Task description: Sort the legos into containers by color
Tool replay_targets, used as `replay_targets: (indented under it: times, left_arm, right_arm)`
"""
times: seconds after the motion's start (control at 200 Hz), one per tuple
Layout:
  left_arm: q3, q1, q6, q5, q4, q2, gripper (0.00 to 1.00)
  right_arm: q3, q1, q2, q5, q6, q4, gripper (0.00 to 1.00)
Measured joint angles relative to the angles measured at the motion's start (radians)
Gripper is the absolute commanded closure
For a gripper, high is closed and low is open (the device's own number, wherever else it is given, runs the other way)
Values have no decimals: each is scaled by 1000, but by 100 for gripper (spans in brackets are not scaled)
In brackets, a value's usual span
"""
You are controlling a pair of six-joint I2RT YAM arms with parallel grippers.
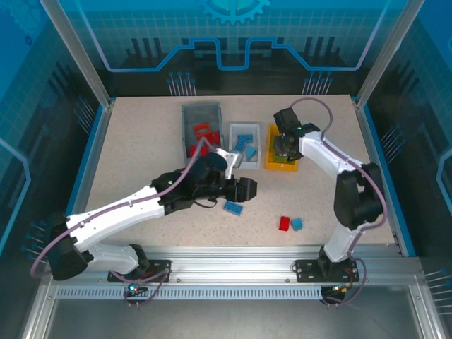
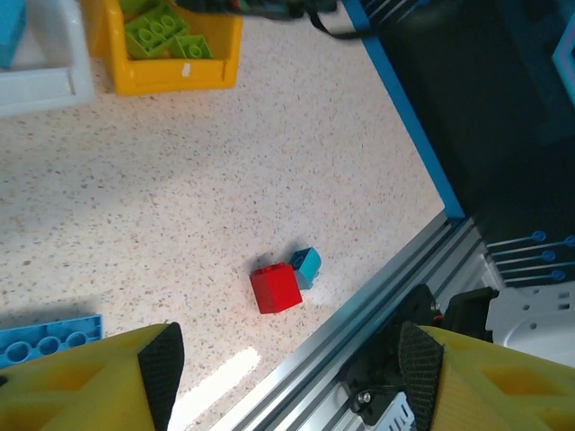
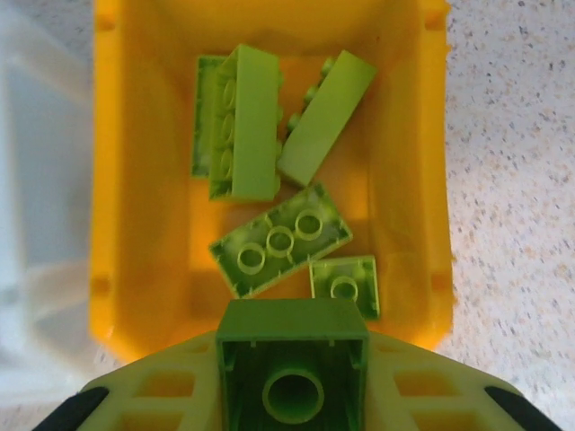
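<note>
My right gripper [image 3: 293, 395] is shut on a lime green square lego [image 3: 293, 355], held above the near end of the orange-yellow container [image 3: 106, 224], which holds several green legos [image 3: 280, 238]. My left gripper [image 2: 289, 368] hangs open over the table with nothing between its fingers [image 2: 162, 364]. Ahead of it lie a red lego [image 2: 276, 288] and a small blue lego [image 2: 306, 265], touching each other. A flat blue lego [image 2: 49, 338] lies to the left gripper's [image 1: 247, 189] near side. The dark grey container [image 1: 201, 113] holds red legos, and the white container [image 1: 244, 131] holds blue ones.
The three containers stand side by side at the table's middle back. The red lego [image 1: 284, 223] and small blue lego [image 1: 296, 224] sit near the metal rail at the front edge [image 2: 359, 305]. The right arm [image 1: 353, 191] arches over the table's right side.
</note>
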Motion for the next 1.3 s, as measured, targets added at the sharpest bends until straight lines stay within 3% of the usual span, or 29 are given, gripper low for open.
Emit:
replay_targets:
  times: [0.265, 0.455, 0.86, 1.301]
  left_arm:
    - [37, -69, 69, -14, 17, 113, 29]
    - [85, -95, 134, -12, -2, 205, 26]
    - [261, -221, 211, 58, -105, 546, 21]
    - [360, -228, 207, 76, -149, 721, 20]
  right_arm:
    - [65, -16, 96, -23, 16, -24, 43]
    - [61, -16, 62, -33, 15, -33, 44]
    - [-78, 0, -502, -39, 14, -82, 35]
    - [-184, -37, -908, -137, 61, -253, 29]
